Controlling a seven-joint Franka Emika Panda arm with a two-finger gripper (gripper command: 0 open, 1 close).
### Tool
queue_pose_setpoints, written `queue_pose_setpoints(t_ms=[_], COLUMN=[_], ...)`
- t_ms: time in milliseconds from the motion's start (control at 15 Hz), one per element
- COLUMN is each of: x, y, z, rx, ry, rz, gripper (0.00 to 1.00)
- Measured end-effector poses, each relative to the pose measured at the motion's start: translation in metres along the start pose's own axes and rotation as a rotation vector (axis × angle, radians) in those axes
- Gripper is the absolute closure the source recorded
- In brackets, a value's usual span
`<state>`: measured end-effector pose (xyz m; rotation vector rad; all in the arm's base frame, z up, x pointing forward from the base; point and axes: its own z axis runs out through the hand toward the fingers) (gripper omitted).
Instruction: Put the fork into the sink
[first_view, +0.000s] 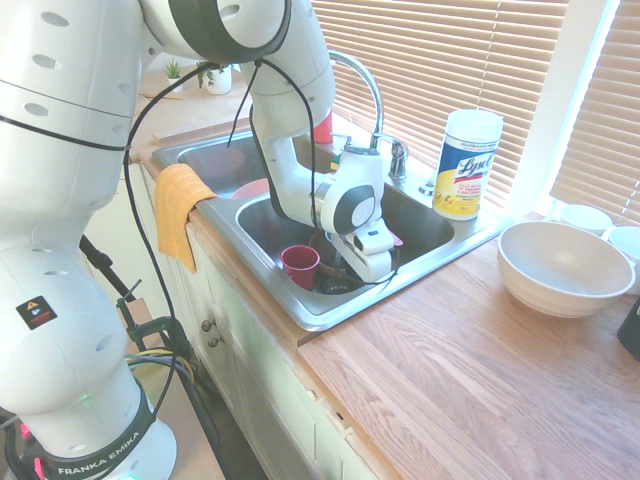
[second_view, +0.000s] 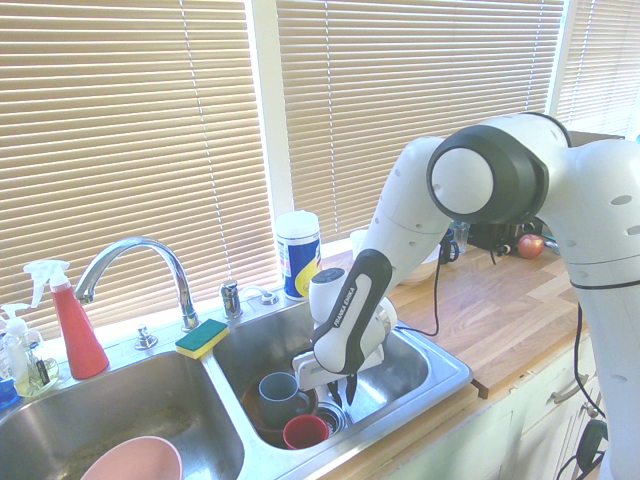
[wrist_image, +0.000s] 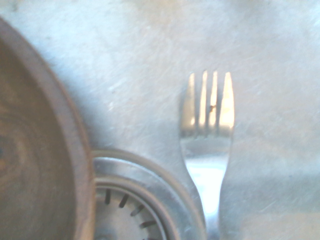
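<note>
The silver fork shows in the wrist view, tines pointing away, lying over the steel floor of the sink beside the round drain. Whether it is held or lies loose, the exterior views do not show. My gripper reaches down into the right-hand basin, low over the bottom and close to a red cup and a grey cup on a brown dish.
The curved tap and a yellow-green sponge are on the back rim. A Lysol canister stands at the sink's corner and a big white bowl on the wooden counter. An orange cloth hangs over the front edge.
</note>
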<state>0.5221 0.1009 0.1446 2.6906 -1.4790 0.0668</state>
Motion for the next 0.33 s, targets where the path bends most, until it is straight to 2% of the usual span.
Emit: queue_pose_setpoints(t_ms=[200,333], x=[0.007,0.011], y=[-0.005,-0.01], z=[-0.029,-0.089], rx=[0.009,0.016], ry=[0.052,0.088], rz=[-0.035,-0.062], gripper=[0.0,0.0])
